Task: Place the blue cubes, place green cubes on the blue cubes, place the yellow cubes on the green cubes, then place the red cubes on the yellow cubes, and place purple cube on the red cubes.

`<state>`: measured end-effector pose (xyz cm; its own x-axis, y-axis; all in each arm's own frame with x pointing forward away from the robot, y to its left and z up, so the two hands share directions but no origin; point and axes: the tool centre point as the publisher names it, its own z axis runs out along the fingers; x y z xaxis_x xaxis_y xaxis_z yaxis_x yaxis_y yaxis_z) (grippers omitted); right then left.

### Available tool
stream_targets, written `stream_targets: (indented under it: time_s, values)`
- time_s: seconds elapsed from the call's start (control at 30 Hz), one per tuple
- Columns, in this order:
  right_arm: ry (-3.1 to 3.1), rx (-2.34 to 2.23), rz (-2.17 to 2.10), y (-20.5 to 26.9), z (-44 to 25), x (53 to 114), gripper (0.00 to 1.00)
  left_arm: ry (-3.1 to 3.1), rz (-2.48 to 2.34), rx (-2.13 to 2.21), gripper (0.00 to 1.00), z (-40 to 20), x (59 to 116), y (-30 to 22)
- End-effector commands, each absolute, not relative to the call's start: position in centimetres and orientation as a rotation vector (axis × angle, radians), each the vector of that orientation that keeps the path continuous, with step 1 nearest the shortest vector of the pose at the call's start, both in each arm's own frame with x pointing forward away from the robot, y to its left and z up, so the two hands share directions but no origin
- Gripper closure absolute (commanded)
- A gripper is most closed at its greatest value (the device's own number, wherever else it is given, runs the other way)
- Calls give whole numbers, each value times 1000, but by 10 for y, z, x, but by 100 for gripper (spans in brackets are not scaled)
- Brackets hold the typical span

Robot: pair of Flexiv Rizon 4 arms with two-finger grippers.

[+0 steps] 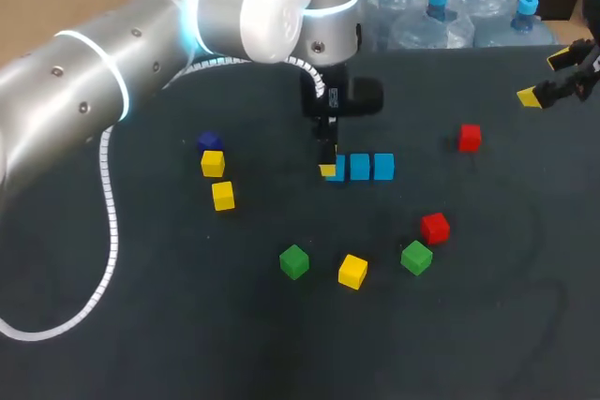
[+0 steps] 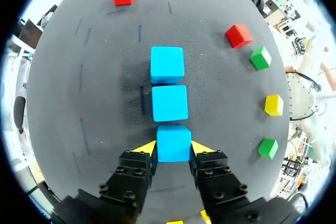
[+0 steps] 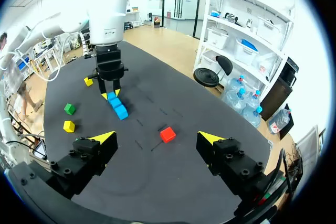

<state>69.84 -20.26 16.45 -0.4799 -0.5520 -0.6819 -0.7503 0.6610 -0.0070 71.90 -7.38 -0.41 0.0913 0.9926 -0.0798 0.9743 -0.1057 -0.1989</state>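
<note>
Three blue cubes lie in a close row at mid table. My left gripper is shut on the nearest blue cube, a yellow tip pressed against each side. Ahead of it lie the second blue cube and the third blue cube. My right gripper stands wide open over the table's far right, holding nothing. In the right wrist view a red cube lies on the table ahead of it, and the left arm stands over the blue row.
Loose cubes lie around the row: yellow cubes, green cubes, red cubes and a purple cube. A white coiled cable of the left arm trails over the table's left.
</note>
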Motion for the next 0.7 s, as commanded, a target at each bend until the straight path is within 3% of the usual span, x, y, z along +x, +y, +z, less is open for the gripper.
stream_targets:
  time_s: [0.03,0.7]
  values:
    - [2210,-1002,386,-203,165,698,0,-2040,298,-2250,78,-6,718,-73]
    - [2210,-1002,386,-203,165,698,0,-2074,303,-2235,79,-8,722,-78]
